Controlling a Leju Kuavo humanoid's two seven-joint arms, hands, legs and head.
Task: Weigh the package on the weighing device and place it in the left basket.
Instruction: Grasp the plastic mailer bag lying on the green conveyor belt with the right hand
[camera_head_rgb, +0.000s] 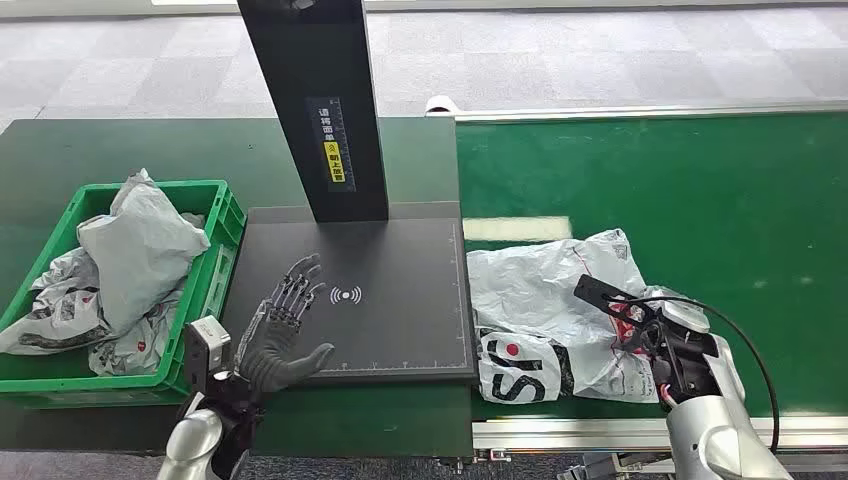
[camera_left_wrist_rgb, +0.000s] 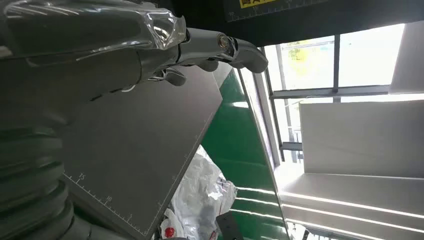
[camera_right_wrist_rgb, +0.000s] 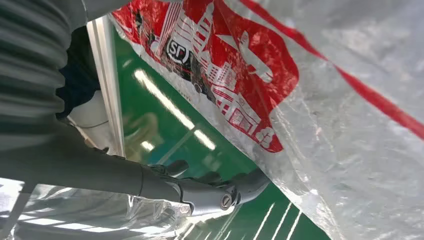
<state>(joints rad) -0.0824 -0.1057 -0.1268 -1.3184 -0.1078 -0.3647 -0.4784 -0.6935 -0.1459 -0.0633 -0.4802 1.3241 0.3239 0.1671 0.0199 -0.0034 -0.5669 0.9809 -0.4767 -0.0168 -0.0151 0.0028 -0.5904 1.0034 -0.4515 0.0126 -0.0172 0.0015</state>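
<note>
The package (camera_head_rgb: 545, 300), a crumpled white plastic bag with red and black print, lies on the green conveyor belt (camera_head_rgb: 700, 200) just right of the scale; it also appears as the package (camera_left_wrist_rgb: 200, 197) and the package (camera_right_wrist_rgb: 310, 85). My right hand (camera_head_rgb: 655, 345) is against its right edge, mostly hidden by the wrist and the bag. In the right wrist view the thumb (camera_right_wrist_rgb: 215, 192) stretches out close to the plastic; whether anything is gripped is unclear. My left hand (camera_head_rgb: 285, 330) hovers with fingers spread over the front left of the black scale plate (camera_head_rgb: 400, 300), holding nothing.
A green basket (camera_head_rgb: 218, 212) left of the scale holds several similar bags. The scale's black column (camera_head_rgb: 315, 100) rises at the back of the plate. The belt's metal frame (camera_head_rgb: 560, 432) runs along the near side.
</note>
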